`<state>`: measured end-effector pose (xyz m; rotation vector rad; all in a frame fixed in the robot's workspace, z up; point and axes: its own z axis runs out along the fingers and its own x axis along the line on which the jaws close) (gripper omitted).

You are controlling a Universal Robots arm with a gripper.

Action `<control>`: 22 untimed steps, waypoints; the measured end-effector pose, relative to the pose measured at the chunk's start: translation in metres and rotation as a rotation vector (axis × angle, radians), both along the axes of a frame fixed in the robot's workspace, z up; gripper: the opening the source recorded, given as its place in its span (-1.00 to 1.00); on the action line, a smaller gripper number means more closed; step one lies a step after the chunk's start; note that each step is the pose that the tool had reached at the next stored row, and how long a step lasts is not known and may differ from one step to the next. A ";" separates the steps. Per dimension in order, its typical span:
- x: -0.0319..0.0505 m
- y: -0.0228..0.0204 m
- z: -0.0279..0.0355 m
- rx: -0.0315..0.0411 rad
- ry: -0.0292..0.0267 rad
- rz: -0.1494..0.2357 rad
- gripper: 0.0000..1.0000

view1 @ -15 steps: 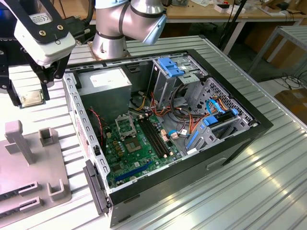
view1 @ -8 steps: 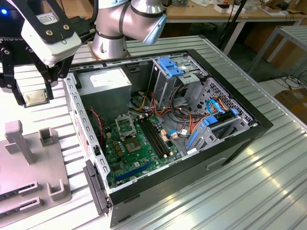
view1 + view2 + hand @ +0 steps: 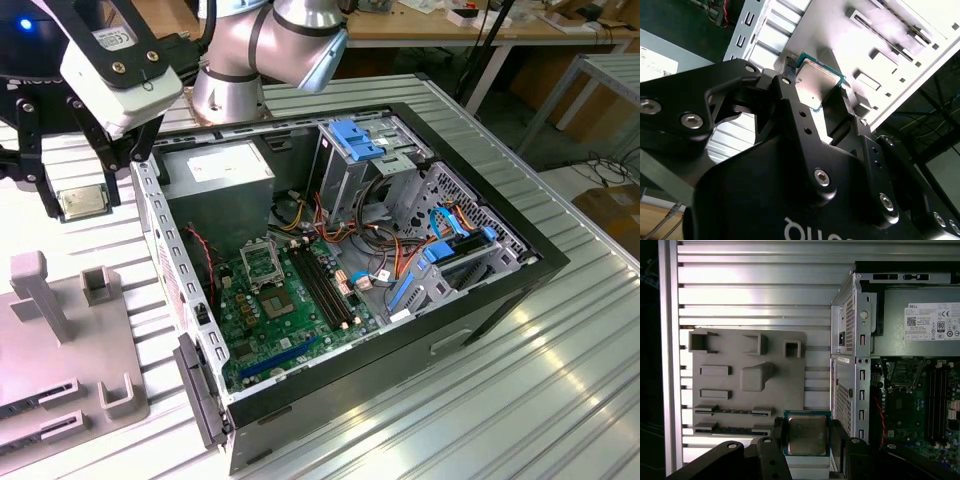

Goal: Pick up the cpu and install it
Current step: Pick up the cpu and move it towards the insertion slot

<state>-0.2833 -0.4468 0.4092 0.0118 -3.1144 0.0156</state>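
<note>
Gripping the cpu (image 3: 82, 200) by its edges, the gripper (image 3: 807, 441) hung over the slatted table (image 3: 560, 380) beside the open computer case (image 3: 350, 400), pickup apparently done; installing called for squaring it over the socket frame (image 3: 262, 262).

Arm (image 3: 270, 40): silver-grey metal tubes, fat round joints, pale blue-grey end cap.
Wrist block (image 3: 120, 72): white boxy housing, silver screws, small label sticker.
Tool (image 3: 816, 87): matte black angular link plates, white lettering on the body.
Screws (image 3: 822, 176): silver hex-socket heads dotted over the black plates.
Light (image 3: 25, 22): blue glow on a dark housing.
</note>
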 end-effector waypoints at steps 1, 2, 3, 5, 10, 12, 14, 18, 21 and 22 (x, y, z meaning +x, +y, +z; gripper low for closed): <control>0.0008 0.0000 0.0000 0.0001 -0.0001 0.000 -0.06; 0.0017 0.0000 0.0000 0.0001 0.0000 0.000 -0.06; 0.0025 0.0000 0.0000 0.0001 0.0000 0.000 -0.06; 0.0043 0.0000 0.0000 0.0001 0.0000 0.000 -0.06; 0.0114 0.0000 0.0000 0.0000 0.0000 0.000 -0.06; 0.0131 0.0000 0.0000 0.0000 0.0000 0.000 -0.06; 0.0150 0.0000 0.0000 0.0000 0.0000 0.000 -0.06; 0.0192 0.0000 0.0000 0.0001 -0.0001 0.000 -0.06; 0.0225 0.0000 0.0000 0.0001 0.0000 0.000 -0.06; 0.0234 0.0000 0.0000 0.0001 -0.0001 0.000 -0.06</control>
